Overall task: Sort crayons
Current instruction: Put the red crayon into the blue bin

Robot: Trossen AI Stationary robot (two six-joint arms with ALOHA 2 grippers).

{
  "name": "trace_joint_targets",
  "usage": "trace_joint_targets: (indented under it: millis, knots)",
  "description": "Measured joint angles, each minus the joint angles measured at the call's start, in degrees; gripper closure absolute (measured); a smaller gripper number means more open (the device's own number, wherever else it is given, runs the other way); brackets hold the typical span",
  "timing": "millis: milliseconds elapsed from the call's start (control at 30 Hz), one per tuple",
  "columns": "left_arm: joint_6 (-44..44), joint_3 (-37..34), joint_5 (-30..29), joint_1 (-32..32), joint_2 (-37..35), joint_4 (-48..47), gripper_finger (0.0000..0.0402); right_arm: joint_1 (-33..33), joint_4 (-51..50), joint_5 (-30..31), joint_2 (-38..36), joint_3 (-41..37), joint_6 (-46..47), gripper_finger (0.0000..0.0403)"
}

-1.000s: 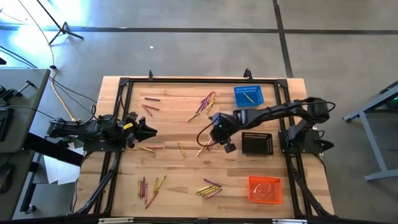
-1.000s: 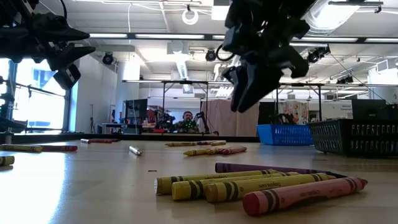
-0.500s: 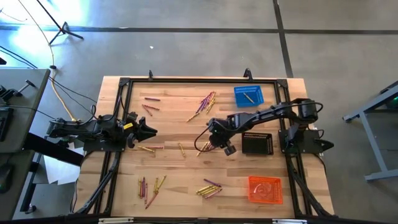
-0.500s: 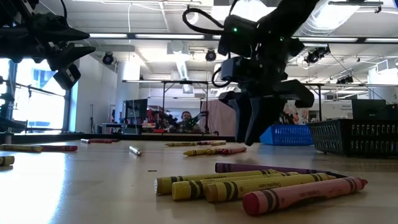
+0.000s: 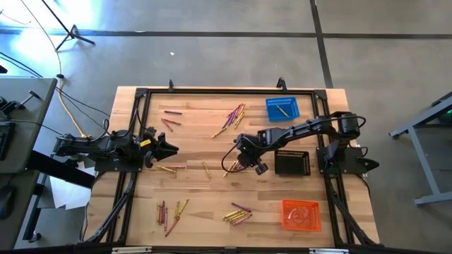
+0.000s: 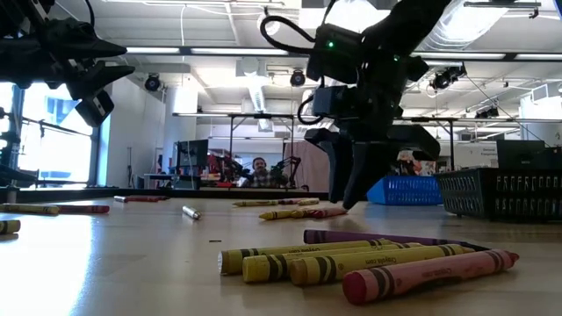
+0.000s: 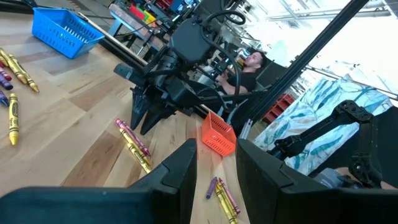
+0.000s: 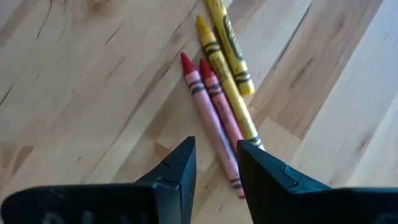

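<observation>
Pale wooden planks with visible grain make up the surface (image 5: pixel 205 190), and thin paper-wrapped crayons lie scattered over it in small clusters. Compared with a second ago, the right gripper (image 5: pixel 242 159) has dropped low, so that it now hangs just above a little cluster of crayons (image 8: pixel 219 93) near the middle of the surface. Over the last half second it has barely shifted. Its two dark, flat-sided fingers (image 8: pixel 177 165) stand slightly apart with a narrow gap between them and nothing in it; the gripper is released, not grasping. Directly ahead of it lie two yellow and two red-pink sticks, side by side and touching, their printed wrappers banded in black.

The left gripper (image 5: pixel 171 148) waits at the left edge of the surface, unchanged, its fingers spread apart and empty.

Other crayons (image 6: pixel 369 262) lie in a heap at the near edge, yellow, purple and pink, with blunt waxy tips. One yellow crayon rests inside the blue mesh basket (image 5: pixel 282 109). The orange mesh basket (image 5: pixel 301 215) sits in the near right corner.
</observation>
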Motion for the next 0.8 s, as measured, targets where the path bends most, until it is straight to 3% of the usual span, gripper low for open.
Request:
trace_joint_targets:
  millis: [800]
  knots:
    - [0.00, 0.01, 0.00, -0.01, 0.01, 0.00, 0.0302, -0.04, -0.30, -0.50, 2.58, 0.24, 0.20, 0.0302]
